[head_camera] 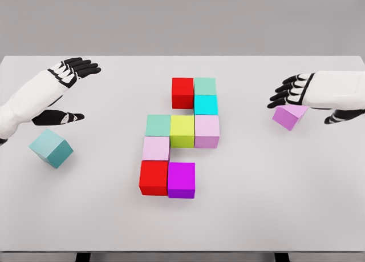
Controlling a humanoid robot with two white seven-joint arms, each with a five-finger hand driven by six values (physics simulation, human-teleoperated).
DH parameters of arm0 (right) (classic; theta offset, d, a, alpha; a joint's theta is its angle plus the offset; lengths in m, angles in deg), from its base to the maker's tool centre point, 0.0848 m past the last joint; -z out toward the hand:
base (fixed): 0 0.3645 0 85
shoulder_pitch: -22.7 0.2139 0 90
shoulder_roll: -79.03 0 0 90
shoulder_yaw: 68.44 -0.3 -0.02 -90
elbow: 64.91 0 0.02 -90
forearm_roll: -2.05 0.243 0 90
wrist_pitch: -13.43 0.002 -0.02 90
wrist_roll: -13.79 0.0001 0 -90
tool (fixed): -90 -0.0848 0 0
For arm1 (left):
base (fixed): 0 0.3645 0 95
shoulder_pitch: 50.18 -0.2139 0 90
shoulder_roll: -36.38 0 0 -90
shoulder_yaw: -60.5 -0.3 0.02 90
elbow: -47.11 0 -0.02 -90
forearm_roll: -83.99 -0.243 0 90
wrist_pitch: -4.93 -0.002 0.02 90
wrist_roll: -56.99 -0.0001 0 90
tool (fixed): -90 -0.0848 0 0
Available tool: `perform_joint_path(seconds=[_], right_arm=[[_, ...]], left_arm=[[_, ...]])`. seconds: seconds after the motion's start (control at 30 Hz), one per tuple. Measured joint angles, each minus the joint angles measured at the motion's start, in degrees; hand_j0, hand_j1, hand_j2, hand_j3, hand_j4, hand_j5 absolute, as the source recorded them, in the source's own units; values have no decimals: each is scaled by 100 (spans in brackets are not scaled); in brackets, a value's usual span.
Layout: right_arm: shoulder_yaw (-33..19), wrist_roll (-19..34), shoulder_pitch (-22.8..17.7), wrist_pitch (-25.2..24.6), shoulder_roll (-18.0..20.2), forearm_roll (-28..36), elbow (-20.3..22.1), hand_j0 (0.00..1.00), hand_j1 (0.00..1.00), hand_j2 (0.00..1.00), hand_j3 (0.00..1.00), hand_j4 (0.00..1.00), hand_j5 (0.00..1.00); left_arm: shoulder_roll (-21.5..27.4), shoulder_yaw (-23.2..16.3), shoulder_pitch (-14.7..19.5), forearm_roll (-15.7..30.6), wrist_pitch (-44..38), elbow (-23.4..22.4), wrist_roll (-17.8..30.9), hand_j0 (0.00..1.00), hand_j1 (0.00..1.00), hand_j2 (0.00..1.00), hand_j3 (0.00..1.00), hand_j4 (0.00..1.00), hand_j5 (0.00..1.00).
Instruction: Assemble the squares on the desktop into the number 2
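Observation:
Several coloured cubes sit packed together mid-table: a red cube (pixel 182 92), mint cube (pixel 205 86) and cyan cube (pixel 205 104) at the top. A green cube (pixel 158 125), yellow-green cube (pixel 182 131) and pale pink cube (pixel 206 131) form the middle row. Below them are another pink cube (pixel 155 148), a second red cube (pixel 153 177) and a magenta cube (pixel 181 180). A loose teal cube (pixel 51 148) lies at the left, just below my open left hand (pixel 71 91). My right hand (pixel 308 105) hovers at the right, fingers spread over a tilted violet cube (pixel 290 116), thumb well apart from it.
The white table (pixel 274 205) fills the view, with its front edge at the bottom and a grey wall behind.

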Motion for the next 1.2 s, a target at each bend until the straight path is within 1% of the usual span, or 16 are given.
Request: perform_joint_path(seconds=[0.13, 0.17, 0.2, 0.27, 0.33, 0.37, 0.4, 0.47, 0.57, 0.67, 0.73, 0.8, 0.93, 1.03, 1.2], right_arm=[[6, 3, -18, 1, -61, 2, 21, 100, 100, 100, 100, 100, 100], [11, 4, -9, -15, -52, 6, 21, 100, 100, 100, 100, 100, 100], [18, 4, -9, -242, -46, 17, 15, 100, 100, 100, 100, 100, 100], [20, 4, 26, -989, -155, 19, -97, 100, 100, 100, 100, 100, 100], [29, 3, 315, -1415, -487, -41, -552, 100, 100, 100, 100, 100, 100], [45, 3, 351, -1481, -665, -164, -817, 100, 100, 100, 100, 100, 100], [76, 4, 352, -1463, -828, -419, -1047, 100, 100, 100, 100, 100, 100], [236, 4, 352, -1354, -1052, -867, -1343, 100, 100, 100, 100, 100, 100], [401, 4, 352, -1024, -1200, -1458, -1620, 100, 100, 100, 100, 100, 100], [461, 4, 387, -726, -1262, -1832, -1727, 100, 100, 100, 100, 100, 100], [482, 5, 387, -537, -1284, -1952, -1752, 100, 100, 100, 100, 100, 100], [541, 4, 396, -404, -1353, -2109, -1773, 100, 100, 100, 100, 100, 100], [688, 4, 439, -300, -1536, -2506, -1888, 100, 100, 100, 100, 100, 100], [779, 4, 475, -265, -1677, -2682, -2146, 100, 100, 100, 100, 100, 100], [904, 4, 519, -251, -1881, -2770, -2576, 100, 100, 100, 100, 100, 100]], left_arm=[[-3, 7, 18, 0, 0, 4, 34, 100, 100, 100, 100, 100, 100], [-2, 80, 9, 2, 0, 9, 216, 100, 100, 100, 100, 100, 100], [-4, 222, -9, 18, 1, 11, 550, 100, 100, 100, 100, 100, 100], [12, 543, -44, 98, 3, 20, 1318, 100, 100, 100, 100, 100, 100], [219, 771, -53, 348, 5, 32, 2093, 100, 100, 100, 100, 100, 100], [369, 837, -88, 519, 8, 38, 2412, 100, 100, 100, 100, 100, 100], [544, 884, -167, 720, 12, 74, 2641, 100, 100, 100, 100, 100, 100], [872, 942, -167, 1088, 13, 194, 2922, 100, 100, 100, 100, 100, 100], [1219, 964, -167, 1441, 13, 341, 3109, 100, 100, 100, 100, 100, 100], [1420, 949, -325, 1587, 15, 415, 3178, 100, 100, 100, 100, 100, 100], [1553, 944, -680, 1610, -3, 470, 3193, 100, 100, 100, 100, 100, 100], [1747, 930, -923, 1555, 19, 513, 3208, 100, 100, 100, 100, 100, 100], [1960, 895, -932, 1482, -7, 549, 3215, 100, 100, 100, 100, 100, 100], [1983, 881, -932, 1430, -223, 558, 3217, 100, 100, 100, 100, 100, 100], [1947, 836, -949, 1465, -1330, 562, 3217, 100, 100, 100, 100, 100, 100]])
